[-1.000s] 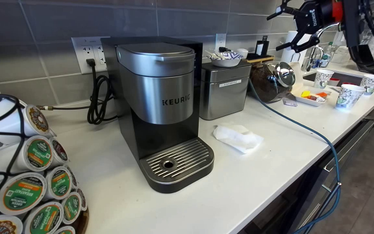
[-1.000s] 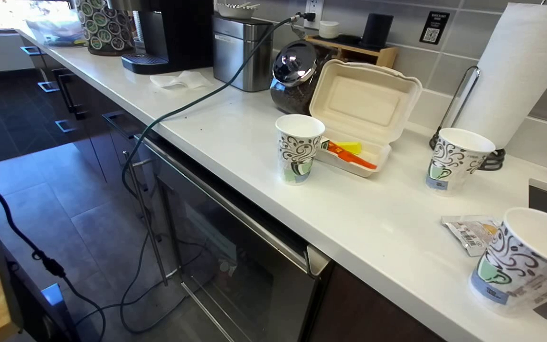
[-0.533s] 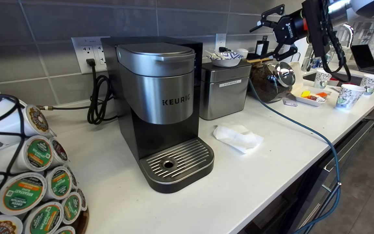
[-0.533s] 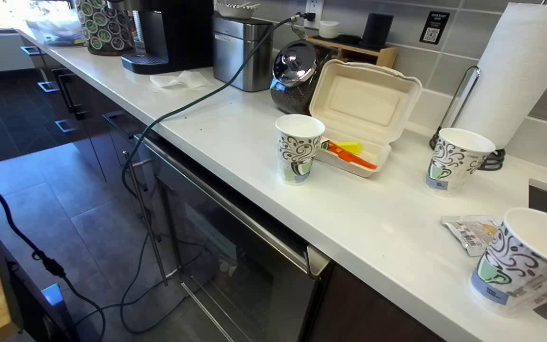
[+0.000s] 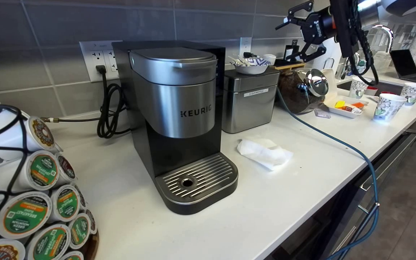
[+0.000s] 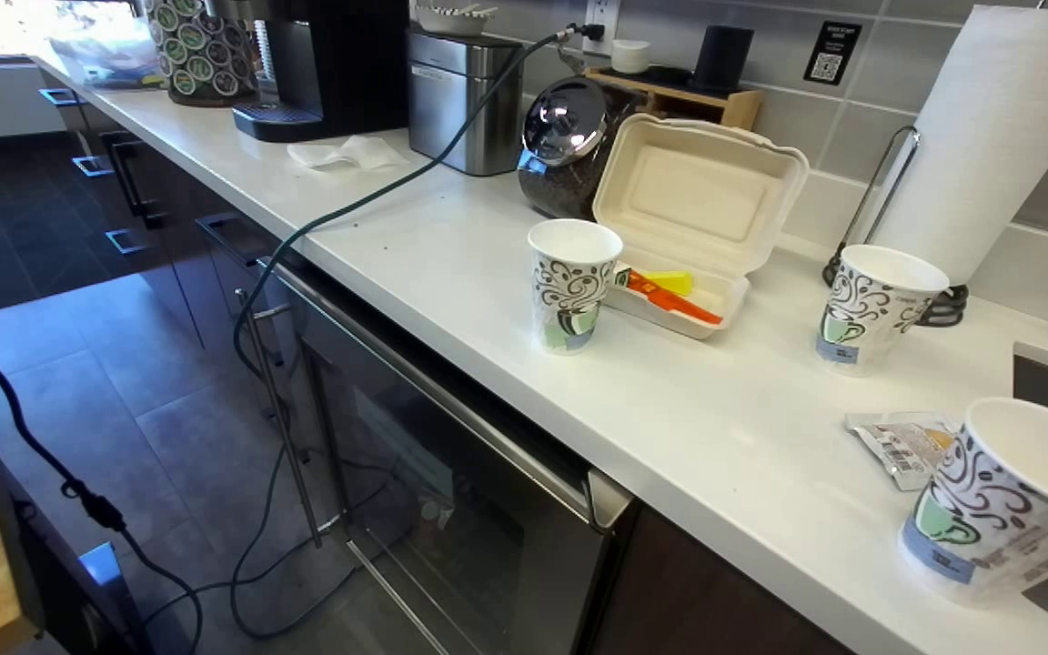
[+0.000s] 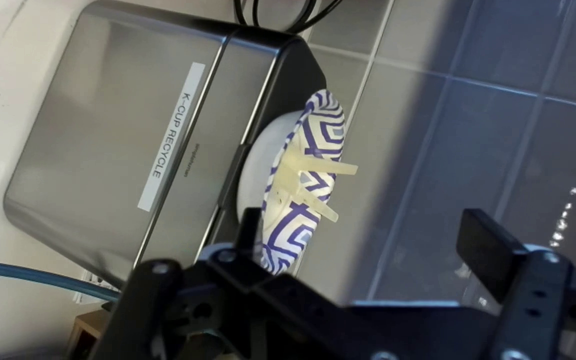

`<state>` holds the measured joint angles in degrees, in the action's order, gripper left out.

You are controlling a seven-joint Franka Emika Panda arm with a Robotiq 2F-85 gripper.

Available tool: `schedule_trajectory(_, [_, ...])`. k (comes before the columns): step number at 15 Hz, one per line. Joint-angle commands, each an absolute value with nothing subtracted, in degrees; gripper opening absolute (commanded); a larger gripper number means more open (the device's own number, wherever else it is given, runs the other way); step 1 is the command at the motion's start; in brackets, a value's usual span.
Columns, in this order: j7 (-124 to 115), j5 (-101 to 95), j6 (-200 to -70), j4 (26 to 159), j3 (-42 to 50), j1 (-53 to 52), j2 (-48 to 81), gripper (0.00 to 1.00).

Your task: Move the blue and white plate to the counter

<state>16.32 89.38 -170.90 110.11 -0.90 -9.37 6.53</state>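
The blue and white plate [image 5: 252,69] is a small patterned paper dish with pale sticks in it. It sits on a steel bin and also shows in an exterior view [image 6: 456,22] and in the wrist view [image 7: 293,227]. My gripper [image 5: 283,43] is open and empty, above and to the right of the plate in that exterior view. In the wrist view the gripper [image 7: 363,227] has its left finger overlapping the plate's near rim; contact cannot be told. The off-white counter [image 5: 251,206] runs below, and it also shows in an exterior view [image 6: 451,246].
The steel bin [image 5: 251,104] stands beside the coffee maker [image 5: 179,104]. A crumpled napkin [image 5: 264,153] lies in front. A tilted glass jar [image 5: 294,92], an open takeout box [image 6: 697,182], paper cups [image 6: 574,287] and a blue cable [image 5: 338,141] are farther along.
In an exterior view, my gripper has moved left toward the plate, dipping and then rising slightly. It stays open. The plate has not moved.
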Motion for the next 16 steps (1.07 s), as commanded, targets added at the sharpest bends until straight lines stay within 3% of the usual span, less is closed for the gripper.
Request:
schedule_trajectory(1, [15.4,89.5,-171.4,105.0,-0.4,-8.9,11.7,1.00])
schedule_trajectory(6, [12.9,88.2,-171.2,102.3,0.3,-9.0,16.2,0.97])
schedule_trajectory(7, [12.8,88.4,-171.2,101.4,0.3,-9.0,17.0,0.91])
schedule_trajectory(8, [12.5,88.1,-171.3,100.5,0.3,-9.1,17.8,0.75])
schedule_trajectory(10, [12.6,88.2,-171.4,98.9,0.3,-9.1,18.8,0.64])
schedule_trajectory(16, [11.4,87.2,-172.0,96.7,0.8,-9.2,20.7,0.18])
